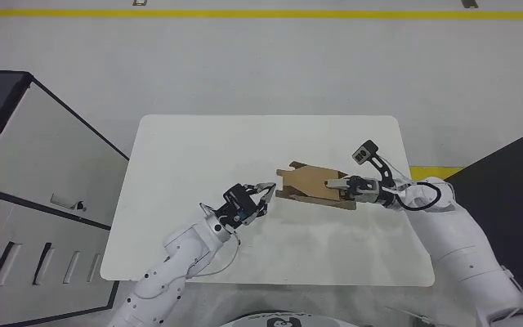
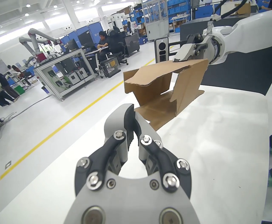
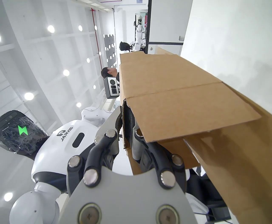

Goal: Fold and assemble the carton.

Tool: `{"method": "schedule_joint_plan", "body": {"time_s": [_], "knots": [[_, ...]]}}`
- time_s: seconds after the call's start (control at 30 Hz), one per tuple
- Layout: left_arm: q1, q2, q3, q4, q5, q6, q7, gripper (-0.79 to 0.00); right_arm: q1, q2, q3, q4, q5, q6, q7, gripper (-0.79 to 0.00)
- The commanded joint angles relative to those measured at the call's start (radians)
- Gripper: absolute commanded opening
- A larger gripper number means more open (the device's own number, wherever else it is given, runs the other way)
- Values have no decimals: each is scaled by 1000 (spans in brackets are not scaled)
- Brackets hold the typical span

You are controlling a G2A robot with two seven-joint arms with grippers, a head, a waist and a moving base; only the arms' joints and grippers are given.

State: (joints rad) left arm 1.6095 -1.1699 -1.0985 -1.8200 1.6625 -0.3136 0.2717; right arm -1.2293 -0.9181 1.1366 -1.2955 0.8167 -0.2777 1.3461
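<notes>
Near the middle of the table (image 1: 245, 147) the left gripper (image 1: 260, 198) sits empty, fingers nearly together, while toward the right edge the right gripper (image 1: 337, 185) pinches a panel of the half-opened carton (image 1: 309, 185), its flaps seemingly still unfolded.

Light: bright and even, from round ceiling lamps (image 3: 66, 72).
Shadows: soft, pale under the carton (image 2: 161, 84) on the white table (image 2: 223, 137).
Edges: wrist views bow straight lines.

I am working in a factory-like robotics lab; blue parts racks (image 2: 178, 9), an industrial arm (image 2: 31, 37) and workbenches (image 2: 63, 71) are standing around.
</notes>
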Motion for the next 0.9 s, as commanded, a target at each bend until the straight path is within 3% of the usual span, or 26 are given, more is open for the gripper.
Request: {"method": "schedule_joint_plan", "body": {"time_s": [0.0, 0.87], "knots": [[-3, 0, 7, 2, 2, -4, -1, -785, 8, -4, -10, 6, -7, 20, 0, -785], [-46, -1, 61, 42, 23, -51, 23, -785, 65, -41, -50, 57, -39, 79, -72, -785]]}}
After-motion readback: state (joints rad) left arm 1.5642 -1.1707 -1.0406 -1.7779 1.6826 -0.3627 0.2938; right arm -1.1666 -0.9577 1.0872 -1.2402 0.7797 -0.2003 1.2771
